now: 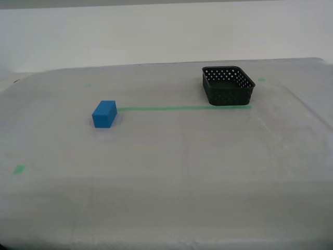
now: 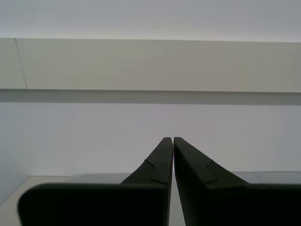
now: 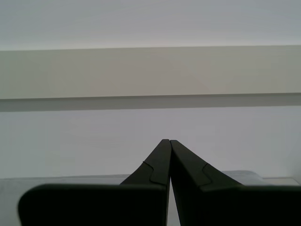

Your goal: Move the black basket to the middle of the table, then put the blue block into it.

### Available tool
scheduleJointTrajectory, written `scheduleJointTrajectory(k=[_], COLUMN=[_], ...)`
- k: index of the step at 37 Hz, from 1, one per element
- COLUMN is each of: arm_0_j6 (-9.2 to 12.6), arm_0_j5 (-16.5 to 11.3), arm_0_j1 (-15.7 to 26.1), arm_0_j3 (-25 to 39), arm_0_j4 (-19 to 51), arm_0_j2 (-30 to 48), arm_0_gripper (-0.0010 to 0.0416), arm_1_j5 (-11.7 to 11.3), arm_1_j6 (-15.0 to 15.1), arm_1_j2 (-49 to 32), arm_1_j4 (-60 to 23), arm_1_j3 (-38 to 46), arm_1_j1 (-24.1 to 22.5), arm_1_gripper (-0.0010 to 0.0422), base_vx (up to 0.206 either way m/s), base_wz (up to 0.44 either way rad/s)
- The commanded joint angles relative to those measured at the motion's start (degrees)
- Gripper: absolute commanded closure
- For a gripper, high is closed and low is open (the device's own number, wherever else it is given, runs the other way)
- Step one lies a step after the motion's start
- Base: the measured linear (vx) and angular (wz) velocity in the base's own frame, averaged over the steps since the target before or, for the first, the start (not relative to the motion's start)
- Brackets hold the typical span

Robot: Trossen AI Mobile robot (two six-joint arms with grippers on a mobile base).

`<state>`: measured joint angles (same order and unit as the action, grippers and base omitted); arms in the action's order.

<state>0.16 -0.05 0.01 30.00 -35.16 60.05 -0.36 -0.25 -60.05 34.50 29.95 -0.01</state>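
The black basket stands empty on the table toward the far side at the exterior view's right, at the right end of a thin green tape line. The blue block sits on the cloth at the exterior view's left, near the line's other end. Neither arm shows in the exterior view. My first gripper is shut and empty, pointing at a pale wall. My second gripper is also shut and empty, facing the same wall. Neither wrist view shows the basket or the block.
Small green tape bits lie on the cloth at the near left, far left and far right. A white wall rises behind the table's far edge.
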Motion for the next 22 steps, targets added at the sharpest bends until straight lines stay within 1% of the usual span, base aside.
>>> scheduleJointTrajectory(k=[1,22], arm_0_j6=[-0.07,-0.07], arm_0_j5=[-0.07,-0.07], arm_0_j1=[0.04,0.04], arm_0_j3=[0.04,0.04], arm_0_j4=[-0.22,-0.20], arm_0_j2=[-0.02,-0.02], arm_0_gripper=[0.0405,0.0406], arm_1_j5=[-0.02,-0.02], arm_1_j6=[0.11,0.11], arm_1_j2=[0.02,0.02], arm_1_j4=[0.28,0.28], arm_1_j3=[0.02,0.02], arm_1_j1=[-0.02,-0.02], arm_1_gripper=[0.0412,0.0412], base_vx=[0.000,0.000], base_wz=[0.000,0.000])
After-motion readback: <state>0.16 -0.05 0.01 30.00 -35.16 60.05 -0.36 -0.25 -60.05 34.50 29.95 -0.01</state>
